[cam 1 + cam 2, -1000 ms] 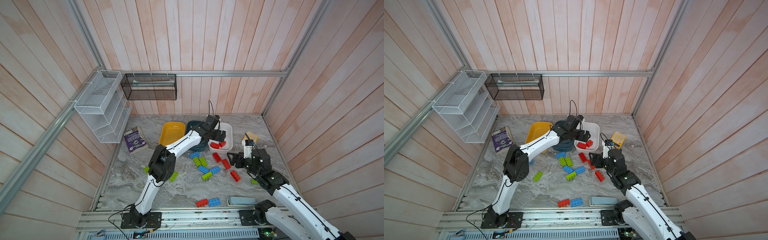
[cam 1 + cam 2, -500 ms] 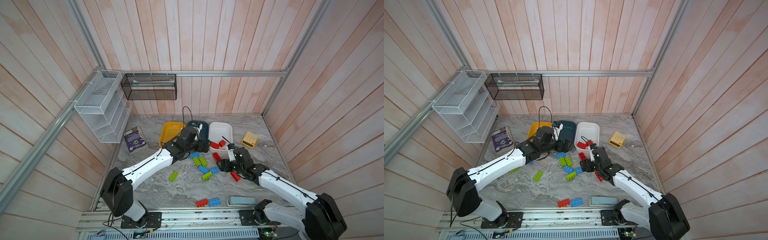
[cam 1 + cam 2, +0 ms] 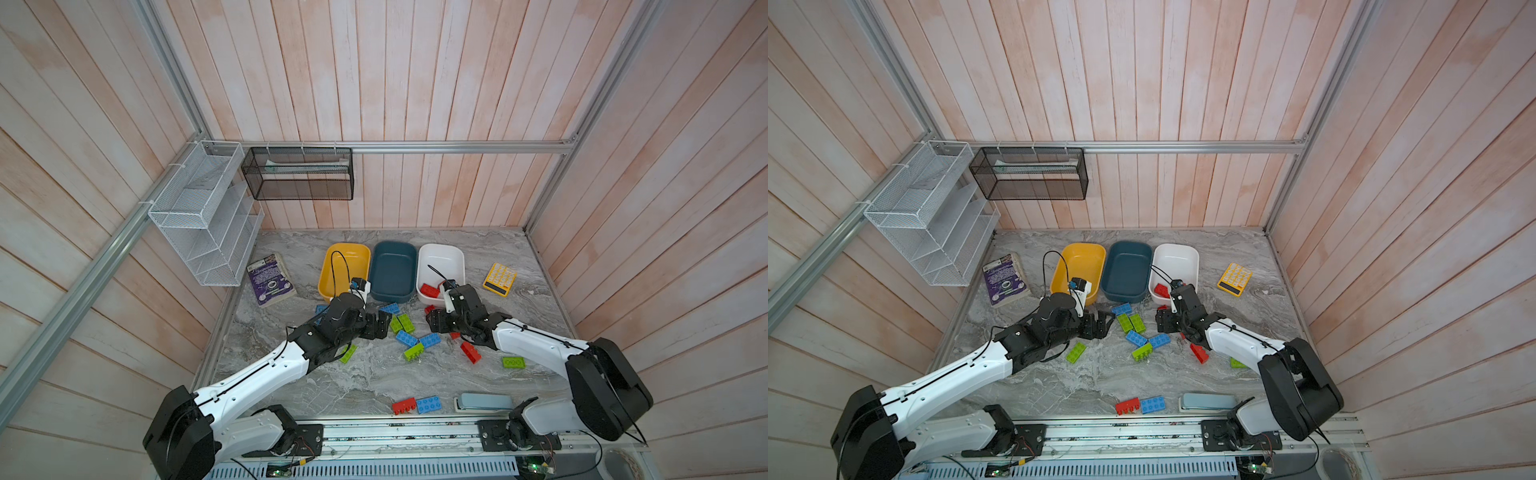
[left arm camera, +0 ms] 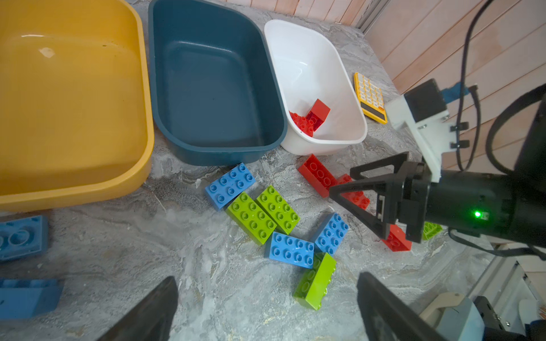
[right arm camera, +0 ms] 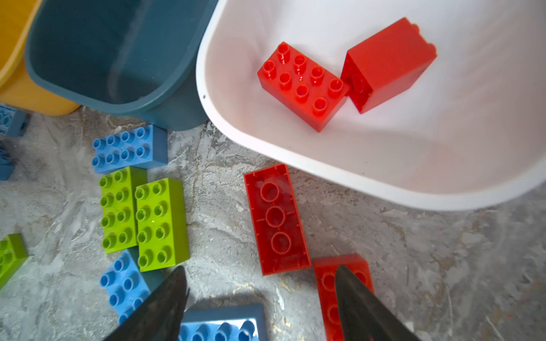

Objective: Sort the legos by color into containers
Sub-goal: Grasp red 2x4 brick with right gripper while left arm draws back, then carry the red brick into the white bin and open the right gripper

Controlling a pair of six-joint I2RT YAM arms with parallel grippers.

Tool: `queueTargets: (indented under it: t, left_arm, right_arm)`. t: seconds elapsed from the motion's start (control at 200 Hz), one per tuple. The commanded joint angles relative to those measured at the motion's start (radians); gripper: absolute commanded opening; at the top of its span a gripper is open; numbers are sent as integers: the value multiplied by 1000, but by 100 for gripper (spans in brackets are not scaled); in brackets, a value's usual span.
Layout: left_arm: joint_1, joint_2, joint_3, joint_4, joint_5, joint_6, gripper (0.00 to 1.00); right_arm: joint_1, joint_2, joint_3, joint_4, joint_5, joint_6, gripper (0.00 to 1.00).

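Observation:
The yellow [image 3: 345, 253], teal [image 3: 392, 249] and white [image 3: 441, 253] containers stand in a row at the back. Two red legos [image 5: 301, 85] lie in the white one. Loose legos lie in front: a green pair [image 3: 402, 323], blue ones [image 3: 406, 337], and red ones upside down [image 5: 277, 218]. My left gripper [image 3: 384, 324] hangs open and empty just left of the green pair [image 4: 263, 215]. My right gripper [image 5: 260, 283] is open low over the table. One of its fingers [image 5: 354, 295] is above a red lego [image 5: 328, 283], and a blue lego [image 5: 221, 323] lies between the jaws.
A yellow calculator [image 3: 500, 278] lies right of the white tub. A pale blue stapler [image 3: 484, 402] and a red and blue brick [image 3: 415, 404] sit at the front edge. A book [image 3: 270, 280] lies left, below wire racks [image 3: 203, 216] on the wall.
My left gripper has drawn back from over the white tub to the loose bricks in front of the yellow one. My right gripper has swung left and lower, onto the red bricks.

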Motion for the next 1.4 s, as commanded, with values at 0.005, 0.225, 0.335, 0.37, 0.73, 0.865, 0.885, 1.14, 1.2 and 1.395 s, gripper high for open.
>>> queueTargets:
  t: [0.005, 0.225, 0.335, 0.37, 0.73, 0.865, 0.885, 1.14, 1.2, 1.395]
  left_arm:
    - [3, -38, -33, -21, -26, -22, 95]
    - [4, -77, -59, -52, -43, -18, 95]
    - [3, -79, -71, -53, -41, -25, 95]
    - [3, -77, -71, -50, -38, -26, 95]
    - [3, -73, -75, -50, -36, -26, 95]
    - [3, -80, -78, -52, -36, -25, 95]
    - [4, -80, -78, -52, -37, -23, 95]
    - [3, -82, -74, -62, -49, -6, 95]
    - [4, -82, -73, -61, -50, -4, 95]
    - [4, -114, -86, -51, -147, -16, 95]
  right_arm:
    - [4, 37, 42, 27, 40, -24, 75]
    - [6, 117, 63, 52, 23, -24, 69]
    - [12, 149, 61, 70, 18, -17, 68]
    - [12, 158, 63, 72, 22, -14, 67]
    - [31, 238, 92, 72, 53, -23, 53]
    - [39, 242, 94, 72, 54, -17, 44]
    - [40, 240, 94, 72, 55, -16, 42]
    - [80, 189, 126, 4, 65, -22, 29]
    - [102, 151, 142, -30, 66, -27, 29]
    - [116, 11, 210, -101, 3, -15, 30]
